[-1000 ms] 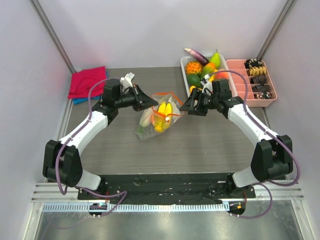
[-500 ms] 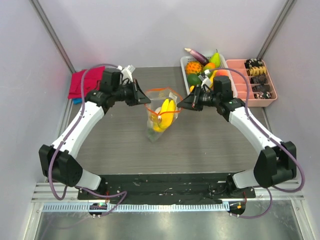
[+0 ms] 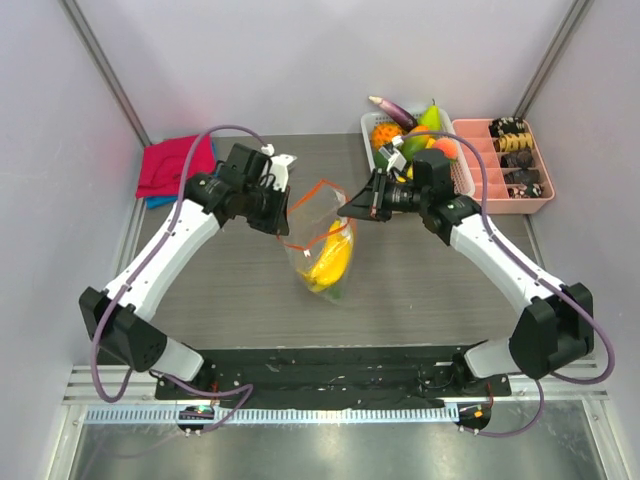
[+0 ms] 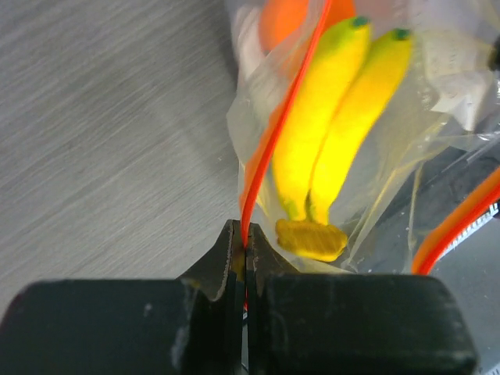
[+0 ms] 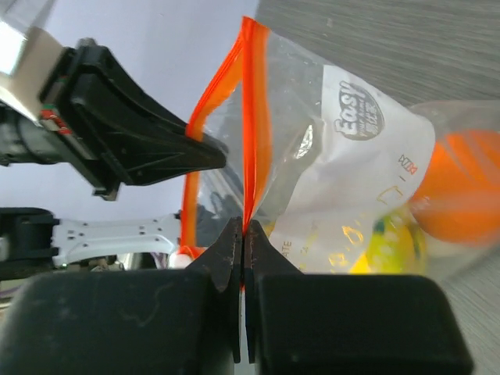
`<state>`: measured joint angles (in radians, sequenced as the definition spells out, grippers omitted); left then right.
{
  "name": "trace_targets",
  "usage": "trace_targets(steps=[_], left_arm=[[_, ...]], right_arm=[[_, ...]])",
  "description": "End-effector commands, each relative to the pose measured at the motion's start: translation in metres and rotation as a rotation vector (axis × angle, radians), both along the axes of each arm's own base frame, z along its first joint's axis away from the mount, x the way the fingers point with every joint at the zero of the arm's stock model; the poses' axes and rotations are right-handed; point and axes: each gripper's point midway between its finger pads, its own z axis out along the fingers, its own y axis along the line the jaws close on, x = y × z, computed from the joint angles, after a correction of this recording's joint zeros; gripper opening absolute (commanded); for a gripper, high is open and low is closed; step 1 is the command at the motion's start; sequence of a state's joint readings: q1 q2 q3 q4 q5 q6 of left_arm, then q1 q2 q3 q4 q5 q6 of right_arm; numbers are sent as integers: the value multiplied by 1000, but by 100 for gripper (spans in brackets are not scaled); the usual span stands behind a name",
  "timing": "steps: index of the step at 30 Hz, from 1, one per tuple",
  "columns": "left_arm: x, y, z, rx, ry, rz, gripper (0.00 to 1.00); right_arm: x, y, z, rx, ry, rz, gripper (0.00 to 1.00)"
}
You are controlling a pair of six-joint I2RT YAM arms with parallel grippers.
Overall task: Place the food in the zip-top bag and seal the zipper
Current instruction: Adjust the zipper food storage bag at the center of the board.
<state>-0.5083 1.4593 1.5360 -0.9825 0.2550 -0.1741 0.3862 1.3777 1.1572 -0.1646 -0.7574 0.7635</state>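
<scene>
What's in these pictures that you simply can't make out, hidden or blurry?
Top view: the dark green piece low in the crinkly clear zip-top bag is mostly hidden behind the yellow toy banana.
Left wrist view: the round orange fruit is cut off by the top edge.
Top view: the dark pieces in the pink compartment tray are too small to identify.

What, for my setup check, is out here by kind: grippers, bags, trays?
Grippers: 2 (left gripper, right gripper)
Bags: 1 (zip-top bag)
Trays: 2 (white basket, pink tray)
Total: 5
</scene>
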Motion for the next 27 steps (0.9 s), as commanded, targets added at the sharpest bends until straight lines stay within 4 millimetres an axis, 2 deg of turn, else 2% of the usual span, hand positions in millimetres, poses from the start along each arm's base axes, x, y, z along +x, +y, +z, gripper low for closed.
trace_targets(steps=[1,2,4,5,6,7,8,9,10,12,13,14,15,16,17,20,21,22,23,24,25,27], left_arm=[[3,-5,-14,6,73,0,0],[6,-7,-12,-2,82,10,0],[8,-9,-16,-13,111,11,0],[10,-9,-14,-20,111,18,0],[12,-9,-13,-32,113,25,0],[13,-9,-12,-38,111,32,0],[14,-9,-11,-43,109,33,0],[15,-10,-9,-49,102,33,0],[14,-13,-7,-63,104,25,0],[15,-15,-2,-76,93,20,0],[17,-16,-2,-82,92,18,0],[17,-17,-1,-83,92,17,0],[17,-18,0,-87,93,12,0],[19,-18,0,-86,92,11,0],[18,-19,0,-89,94,9,0],[21,-21,1,-96,86,10,0],[21,-20,1,-94,88,12,0],[21,-21,1,-95,89,13,0],[21,-21,1,-94,88,12,0],[21,-21,0,-93,93,12,0],[20,-20,0,-93,93,12,0],[20,-20,-2,-91,98,12,0]], right_arm=[[17,-5,-15,-102,-67,-16,5],[22,-4,-9,-104,-90,-14,19],[28,-11,-7,-117,-112,-9,37],[33,-15,2,-109,-134,-19,60],[37,-20,6,-106,-148,-27,70],[51,-39,11,-102,-160,-76,78],[61,-47,18,-98,-183,-95,84],[70,-59,22,-100,-202,-113,85],[86,-79,23,-126,-241,-152,85],[115,-102,25,-184,-299,-216,85],[134,-120,28,-265,-381,-265,85],[150,-128,12,-319,-384,-280,86],[161,-135,6,-368,-401,-298,85],[177,-145,10,-442,-475,-316,86],[194,-149,-13,-483,-449,-317,86],[227,-155,-16,-549,-514,-326,86],[242,-155,-36,-568,-498,-318,86],[253,-155,-29,-579,-531,-328,86],[261,-157,-32,-611,-562,-313,86],[271,-157,-53,-635,-542,-301,86],[279,-157,-46,-644,-572,-305,86],[289,-154,-64,-675,-577,-268,88]])
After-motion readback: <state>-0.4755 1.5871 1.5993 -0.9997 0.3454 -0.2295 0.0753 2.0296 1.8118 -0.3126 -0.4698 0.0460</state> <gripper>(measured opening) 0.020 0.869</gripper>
